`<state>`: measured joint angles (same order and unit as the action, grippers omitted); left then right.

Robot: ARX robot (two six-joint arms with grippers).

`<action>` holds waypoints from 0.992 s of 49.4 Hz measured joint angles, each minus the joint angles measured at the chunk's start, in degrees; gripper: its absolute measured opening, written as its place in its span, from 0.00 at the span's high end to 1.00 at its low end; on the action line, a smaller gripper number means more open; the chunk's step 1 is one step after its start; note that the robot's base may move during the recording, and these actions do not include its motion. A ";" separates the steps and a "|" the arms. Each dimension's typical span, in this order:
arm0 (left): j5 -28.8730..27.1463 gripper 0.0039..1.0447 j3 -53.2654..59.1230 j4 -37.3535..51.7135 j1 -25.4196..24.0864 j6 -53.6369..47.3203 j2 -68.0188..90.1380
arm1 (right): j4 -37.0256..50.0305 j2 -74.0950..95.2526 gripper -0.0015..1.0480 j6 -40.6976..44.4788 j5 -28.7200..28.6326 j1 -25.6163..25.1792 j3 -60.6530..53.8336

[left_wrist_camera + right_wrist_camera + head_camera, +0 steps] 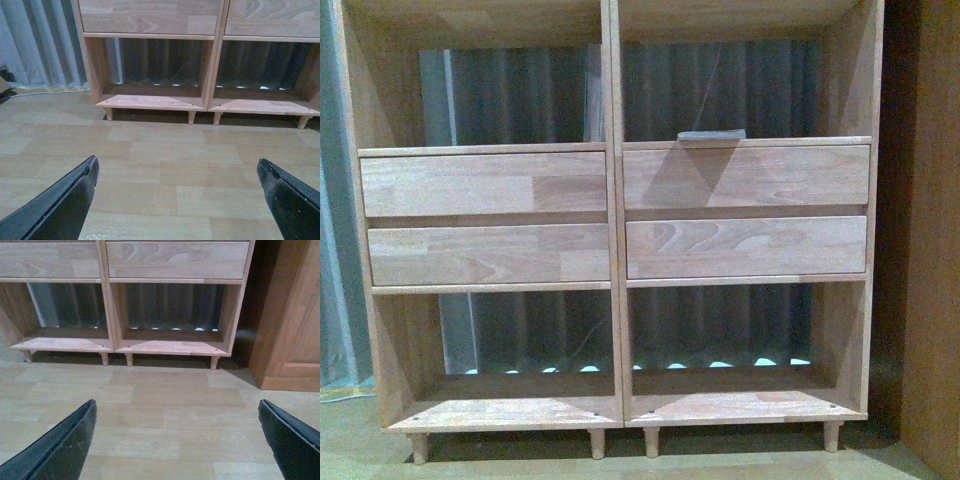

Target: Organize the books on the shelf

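Front view: a large light-wood bookcase (614, 120) fills the frame, with open compartments above and below four plain drawer fronts (485, 183). Neither arm shows here.
Book on the right: one thin, flat bluish-grey item (712, 134), probably the floppy white-covered book, lies on the board above the upper right drawer. Its front edge pokes just past the board's lip, and it is too small to read the cover.
Why flat: my judgement is that a limp cover with no neighbour to lean on would slump, so lying down is its stable pose.
Teal book: I can't make it out in any view, so I cannot tell where it is.
Left gripper (176, 162): black fingers spread wide with nothing between them, over the pale plank floor (165, 150) and facing the lower left compartment.
Right gripper (176, 402): also spread wide and empty, facing the lower right compartment, with a darker solid wooden cabinet (295, 315) beside the bookcase.
Why the arms sit so: low and well back from the shelf with jaws apart, which reads as a ready posture.
Backdrop: a grey pleated curtain (520, 95) shows through the open back.
Risk: the overhanging book could slide off if nudged.
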<state>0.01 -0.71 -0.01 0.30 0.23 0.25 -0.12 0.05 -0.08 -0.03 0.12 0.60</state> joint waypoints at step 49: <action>-0.02 0.06 0.00 0.00 0.00 0.00 0.00 | 0.00 0.02 0.07 0.00 -0.02 0.00 0.00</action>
<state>-0.01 -0.71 -0.01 0.30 0.23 0.25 -0.12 0.08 -0.08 -0.05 0.12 0.60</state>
